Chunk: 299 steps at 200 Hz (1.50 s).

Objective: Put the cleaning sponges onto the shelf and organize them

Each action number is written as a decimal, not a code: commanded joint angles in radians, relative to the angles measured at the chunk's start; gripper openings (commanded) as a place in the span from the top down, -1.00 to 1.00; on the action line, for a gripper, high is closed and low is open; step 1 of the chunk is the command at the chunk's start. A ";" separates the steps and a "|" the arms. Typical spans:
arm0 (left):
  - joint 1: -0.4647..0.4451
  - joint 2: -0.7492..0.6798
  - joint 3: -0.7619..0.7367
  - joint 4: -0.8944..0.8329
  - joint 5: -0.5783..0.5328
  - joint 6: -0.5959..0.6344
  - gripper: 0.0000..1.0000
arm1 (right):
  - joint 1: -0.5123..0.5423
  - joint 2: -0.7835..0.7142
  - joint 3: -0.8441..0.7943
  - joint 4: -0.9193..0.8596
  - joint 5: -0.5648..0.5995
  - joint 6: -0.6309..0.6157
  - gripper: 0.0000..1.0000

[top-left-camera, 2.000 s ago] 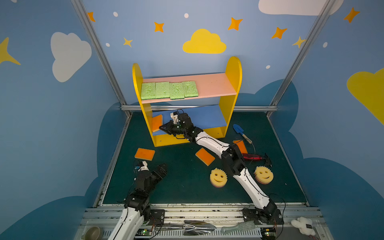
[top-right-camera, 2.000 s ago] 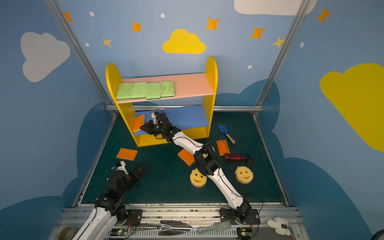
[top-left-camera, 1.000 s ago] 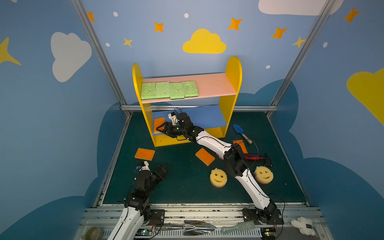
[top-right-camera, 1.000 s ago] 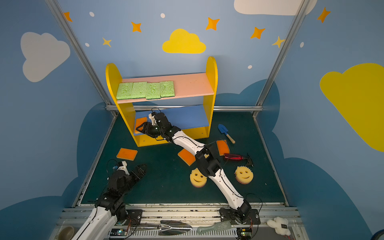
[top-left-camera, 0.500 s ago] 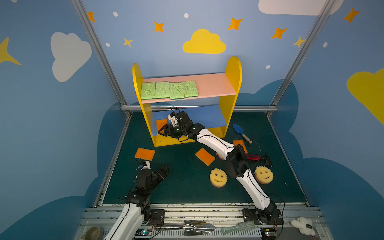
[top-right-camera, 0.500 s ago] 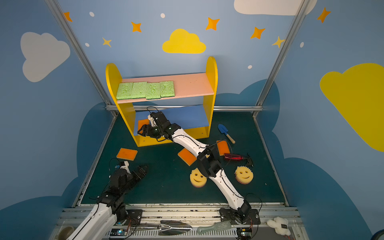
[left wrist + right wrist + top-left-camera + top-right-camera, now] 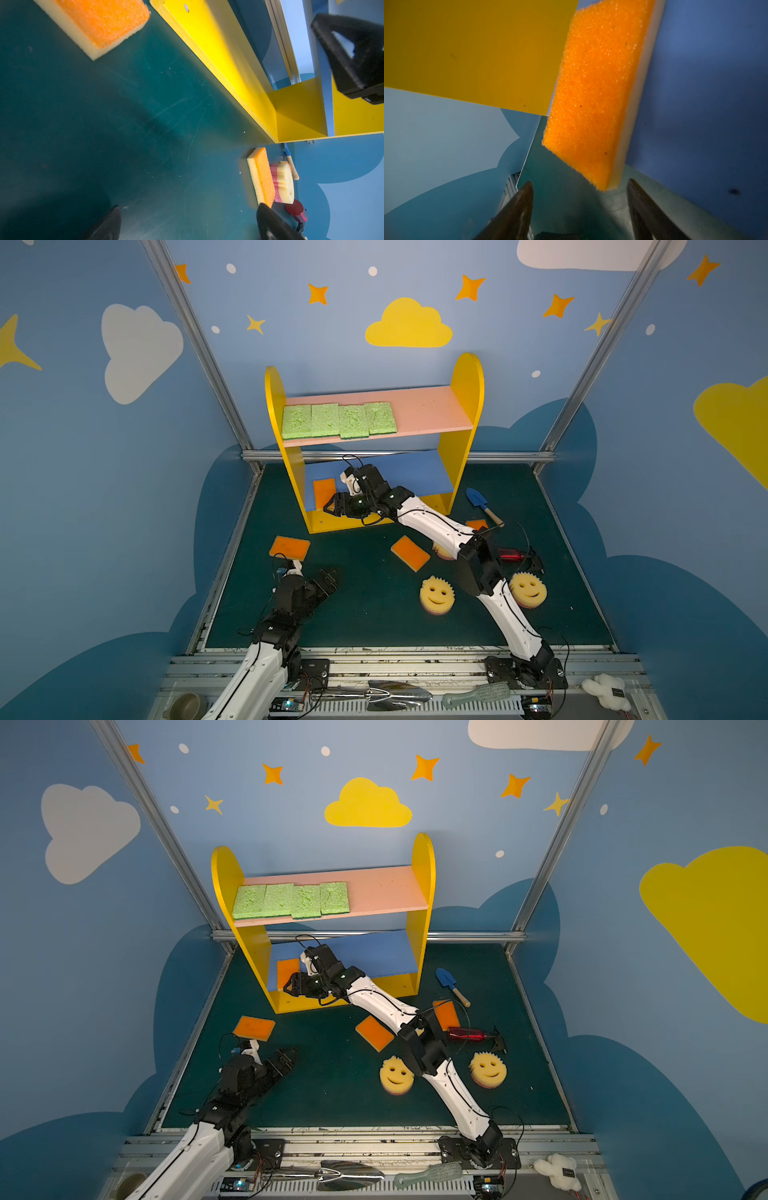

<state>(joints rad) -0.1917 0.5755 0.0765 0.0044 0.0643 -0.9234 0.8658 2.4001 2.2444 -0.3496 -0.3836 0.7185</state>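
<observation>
The shelf (image 7: 467, 406) (image 7: 424, 886) stands at the back of the mat. Several green sponges (image 7: 338, 420) (image 7: 291, 900) lie in a row on its pink board. One orange-topped sponge (image 7: 323, 491) (image 7: 287, 969) (image 7: 598, 93) lies at the left of the blue board, its near corner past the front edge. My right gripper (image 7: 334, 506) (image 7: 293, 986) (image 7: 580, 182) is open just in front of it, holding nothing. My left gripper (image 7: 328, 576) (image 7: 286, 1054) (image 7: 189, 207) is open and empty over the mat, near a second orange sponge (image 7: 289, 547) (image 7: 99, 22).
On the mat lie an orange sponge (image 7: 409, 552) (image 7: 262, 176), another (image 7: 477, 524) behind my right arm, two smiley sponges (image 7: 436, 594) (image 7: 528, 589) and one half hidden (image 7: 283, 185). A blue shovel (image 7: 478, 499) and a red tool (image 7: 513, 556) lie right.
My right gripper has let go of the orange sponge, which now lies flat on the blue board, and has drawn back towards the shelf's front. The left arm has barely moved.
</observation>
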 commanded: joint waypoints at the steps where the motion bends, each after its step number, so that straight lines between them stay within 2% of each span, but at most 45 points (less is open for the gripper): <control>1: 0.003 -0.016 0.019 0.002 0.006 0.015 -0.99 | -0.014 -0.080 -0.068 0.099 -0.026 0.044 -0.23; 51: 0.003 -0.016 0.017 0.003 0.005 0.014 -0.99 | -0.020 -0.162 -0.175 0.130 -0.027 0.047 -0.13; 76: 0.003 -0.011 0.016 0.014 0.004 0.008 -0.99 | -0.032 -0.177 -0.204 0.156 -0.032 0.063 0.20; 95: 0.003 -0.008 0.016 0.019 0.004 0.009 -0.99 | -0.044 -0.165 -0.190 0.166 -0.040 0.076 0.55; 146: 0.003 -0.012 0.016 0.016 -0.005 0.011 -0.99 | -0.059 -0.068 -0.091 0.168 -0.087 0.128 0.94; 167: 0.003 -0.016 0.013 0.017 -0.013 0.014 -0.99 | -0.063 -0.049 -0.088 0.195 -0.089 0.143 1.00; 299: 0.003 0.032 0.014 0.054 -0.012 0.014 -0.99 | -0.073 0.119 0.138 0.140 -0.116 0.180 1.00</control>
<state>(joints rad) -0.1917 0.6079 0.0765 0.0410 0.0525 -0.9211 0.7998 2.4748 2.3211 -0.1932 -0.4789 0.8829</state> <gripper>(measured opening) 0.995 0.046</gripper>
